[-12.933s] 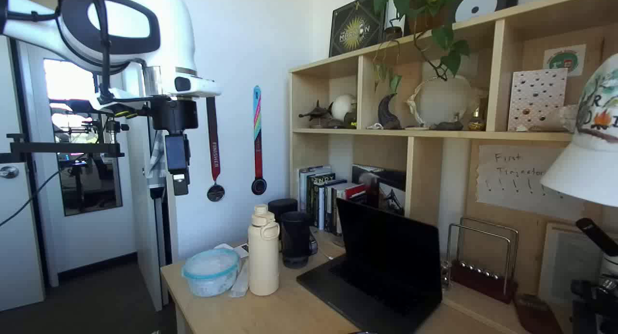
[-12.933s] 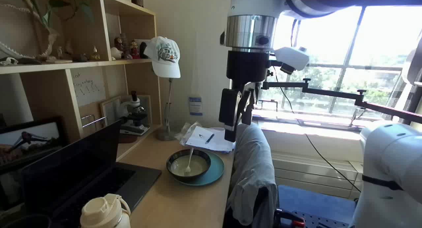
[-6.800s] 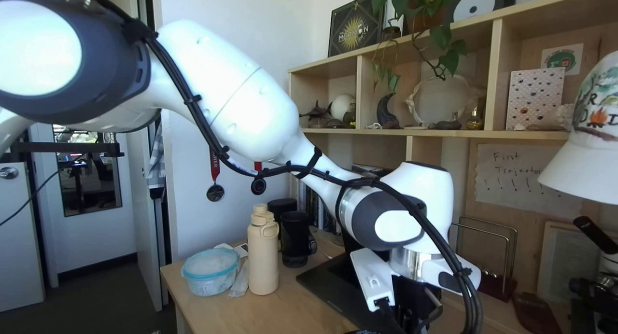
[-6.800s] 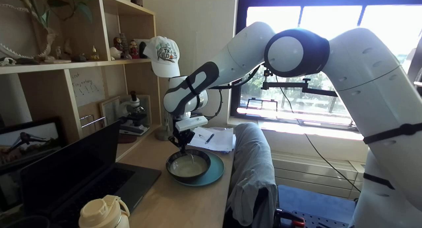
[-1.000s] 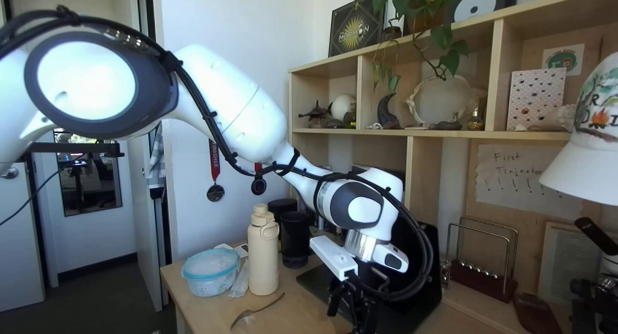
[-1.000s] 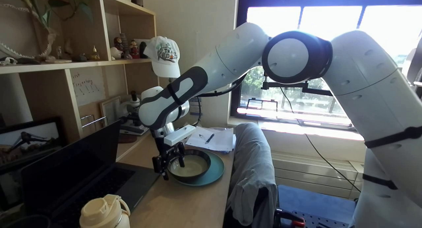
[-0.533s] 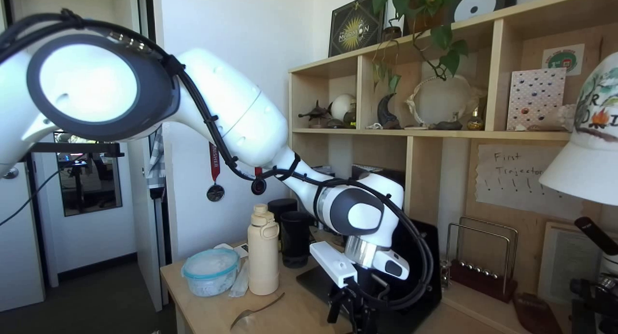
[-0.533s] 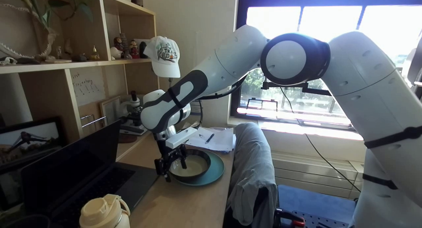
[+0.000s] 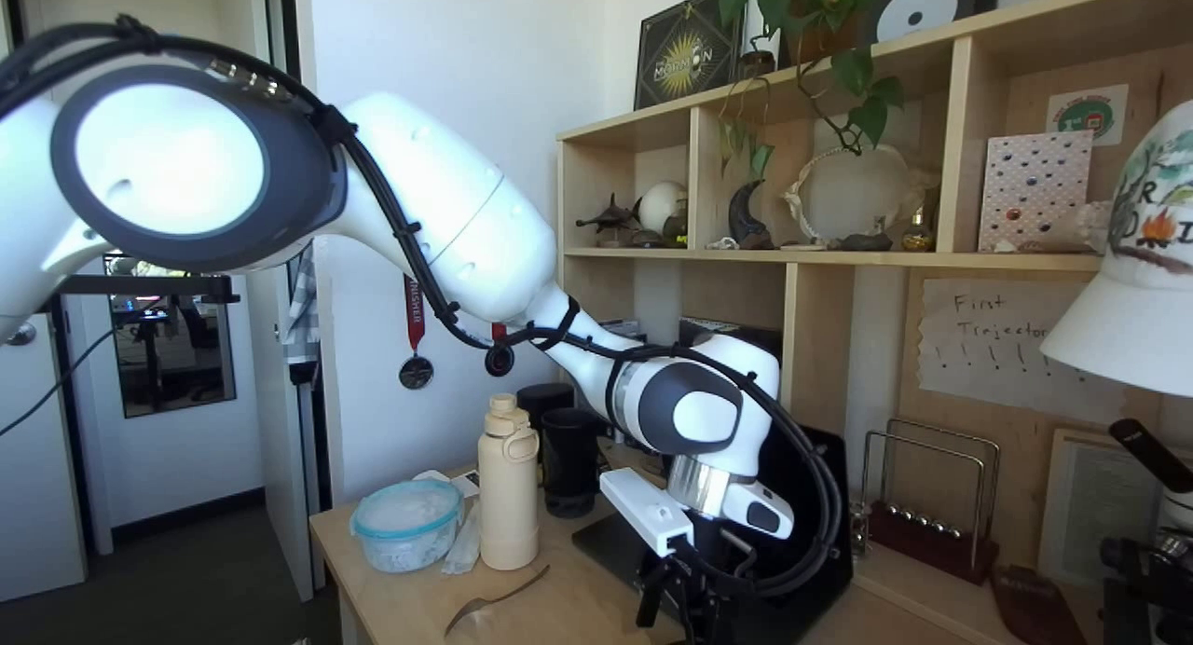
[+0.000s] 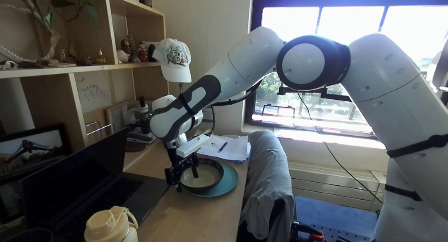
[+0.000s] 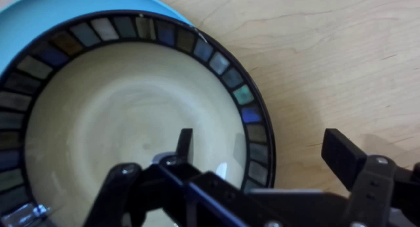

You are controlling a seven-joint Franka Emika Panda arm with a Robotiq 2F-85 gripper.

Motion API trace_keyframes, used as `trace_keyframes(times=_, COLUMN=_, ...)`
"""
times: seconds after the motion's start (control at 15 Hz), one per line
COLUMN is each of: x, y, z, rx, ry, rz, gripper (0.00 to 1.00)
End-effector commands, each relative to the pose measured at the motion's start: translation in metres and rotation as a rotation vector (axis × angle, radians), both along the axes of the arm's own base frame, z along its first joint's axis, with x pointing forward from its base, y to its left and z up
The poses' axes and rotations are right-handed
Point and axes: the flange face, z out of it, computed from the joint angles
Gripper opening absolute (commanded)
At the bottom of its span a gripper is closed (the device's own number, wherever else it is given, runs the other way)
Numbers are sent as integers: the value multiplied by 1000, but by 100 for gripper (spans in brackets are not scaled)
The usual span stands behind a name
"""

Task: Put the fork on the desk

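1. Both jaws of your gripper stand wide apart; in the wrist view, one shows over the inside of the mosaic-rimmed bowl, the other over the pale wood desk. Whether either touches anything, you can't make out.
2. Your bowl sits off-centre on a blue plate.
3. Your fork lies on the desk, apart from the gripper, its handle end just beside the base of the cream water bottle. Its tines are too small to make out.
4. Near that bottle you have a blue-rimmed plastic tub and a black cup.
5. Near the bowl, your black laptop rests with its screen raised.
6. Beyond the plate, in an exterior view, you see papers with a dark pen on top; a chair draped in grey cloth stands along the desk's edge.
7. Farther out you have cubby shelving, a microscope and a white cap.
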Motion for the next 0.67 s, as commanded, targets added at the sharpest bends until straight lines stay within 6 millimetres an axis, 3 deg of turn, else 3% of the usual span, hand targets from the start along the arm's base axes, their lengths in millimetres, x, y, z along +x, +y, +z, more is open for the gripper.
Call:
trace_keyframes(times=0.0, x=-5, y=2, z=8, rx=-40, ry=-8, rz=-13, gripper=100)
trace_keyframes(times=0.6, x=-1, y=2, z=10, rx=-99, ry=-20, rz=-23, gripper=100)
